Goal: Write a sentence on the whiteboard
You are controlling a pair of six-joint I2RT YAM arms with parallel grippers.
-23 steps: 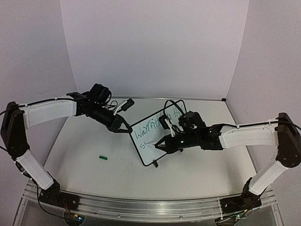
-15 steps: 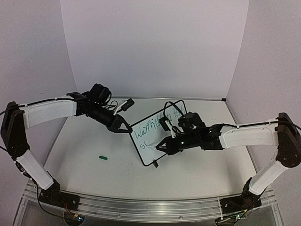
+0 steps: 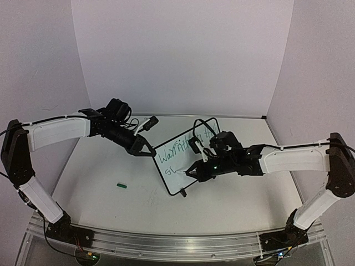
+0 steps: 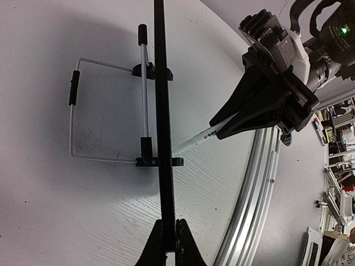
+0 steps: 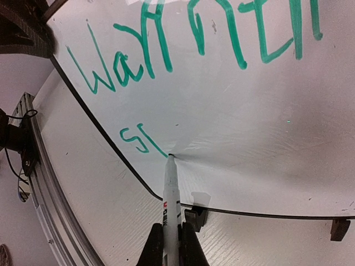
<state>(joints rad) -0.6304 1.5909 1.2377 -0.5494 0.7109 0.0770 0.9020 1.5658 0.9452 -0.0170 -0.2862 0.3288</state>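
Observation:
The whiteboard (image 3: 176,182) stands tilted at the table's middle, with green writing along its top and the marks "SL" below. My left gripper (image 3: 145,149) is shut on the board's upper left edge; the left wrist view shows that black edge (image 4: 161,111) pinched between the jaws (image 4: 168,223). My right gripper (image 3: 193,170) is shut on a white marker (image 5: 171,191). The marker's tip touches the whiteboard (image 5: 255,127) at the end of a green stroke, just right of the "S". From the left wrist, the marker (image 4: 194,141) and right gripper (image 4: 217,127) show beyond the board.
A small green cap (image 3: 122,185) lies on the table left of the board. A wire stand (image 4: 72,122) sits behind the board, and two black feet (image 5: 194,217) hold its lower edge. An aluminium rail (image 3: 166,241) runs along the near table edge.
The right gripper has slid the marker slightly to the right and down, adding a green stroke after the "S". The left gripper and the board have not moved.

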